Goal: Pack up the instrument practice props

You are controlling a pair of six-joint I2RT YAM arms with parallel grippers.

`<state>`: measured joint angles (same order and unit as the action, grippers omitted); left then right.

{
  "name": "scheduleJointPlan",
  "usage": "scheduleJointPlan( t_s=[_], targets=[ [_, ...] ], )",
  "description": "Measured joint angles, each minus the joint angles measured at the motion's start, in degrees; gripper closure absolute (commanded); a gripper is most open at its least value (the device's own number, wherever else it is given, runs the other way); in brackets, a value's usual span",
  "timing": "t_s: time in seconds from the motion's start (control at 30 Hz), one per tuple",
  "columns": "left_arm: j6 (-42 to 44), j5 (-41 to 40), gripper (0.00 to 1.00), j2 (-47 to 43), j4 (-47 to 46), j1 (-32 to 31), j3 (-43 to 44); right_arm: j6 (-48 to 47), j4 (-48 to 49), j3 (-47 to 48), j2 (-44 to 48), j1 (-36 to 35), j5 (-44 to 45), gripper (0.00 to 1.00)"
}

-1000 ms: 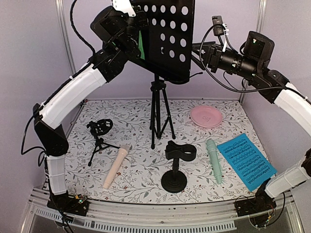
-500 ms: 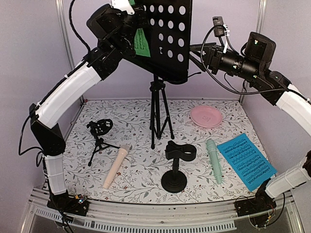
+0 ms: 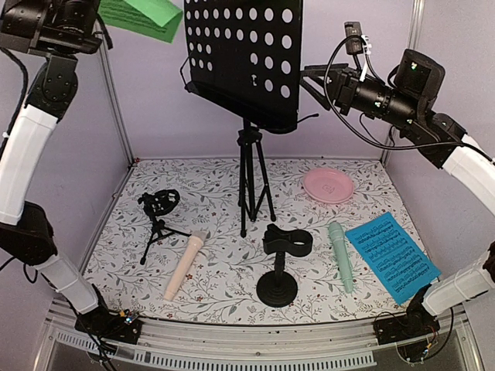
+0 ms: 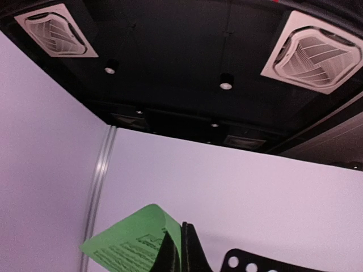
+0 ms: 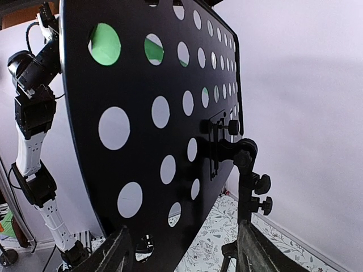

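**Approach space, overhead view.** Music stand (image 3: 244, 62) blocks the centre back. Right gripper (image 3: 313, 76), jaws apart, sits just beside its desk's right edge. Left gripper (image 4: 182, 252), pinching the green page (image 3: 143, 17), is high at far left. Low obstacles in front: tripod holder (image 3: 158, 210), beige microphone (image 3: 184, 267), round-base holder (image 3: 280, 263), mint microphone (image 3: 341, 255), blue page (image 3: 393, 256). Bare mat (image 3: 216, 193) lies between each.

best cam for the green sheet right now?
Left wrist: the green sheet is close up, print visible, pinched in the shut left gripper. Top external shows it small at the top edge, left of the music stand. Right wrist only glimpses green through the stand's holes.
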<state>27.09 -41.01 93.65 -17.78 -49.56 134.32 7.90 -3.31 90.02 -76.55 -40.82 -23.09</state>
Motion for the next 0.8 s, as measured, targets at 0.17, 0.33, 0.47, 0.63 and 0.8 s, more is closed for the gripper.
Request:
scheduleJointPlan(
  t_s=[0.17, 0.33, 0.47, 0.63, 0.8],
  targets=[
    [14.2, -13.7, 1.00, -9.7, -4.7, 4.6, -13.9, -0.1, 1.1, -1.0, 2.3, 0.0, 0.9, 0.34],
    [14.8, -24.9, 1.00, -13.4, 2.6, 12.0, -24.6, 0.1, 1.7, -2.1, 3.8, -0.1, 2.0, 0.34],
    [5.2, -29.0, 1.00, -12.1, 21.0, 17.4, -28.6, 0.7, 1.4, -2.7, 3.9, -0.1, 3.0, 0.35],
    [-21.2, -15.8, 1.00, -6.3, 53.3, 29.4, -25.4, 2.4, 0.5, -3.7, 4.0, -0.1, 3.5, 0.34],
    [-38.1, 2.2, 0.55, -4.6, 66.9, 42.7, -40.4, 3.7, -1.3, -4.3, 4.3, -0.1, 4.3, 0.33]
  ],
)
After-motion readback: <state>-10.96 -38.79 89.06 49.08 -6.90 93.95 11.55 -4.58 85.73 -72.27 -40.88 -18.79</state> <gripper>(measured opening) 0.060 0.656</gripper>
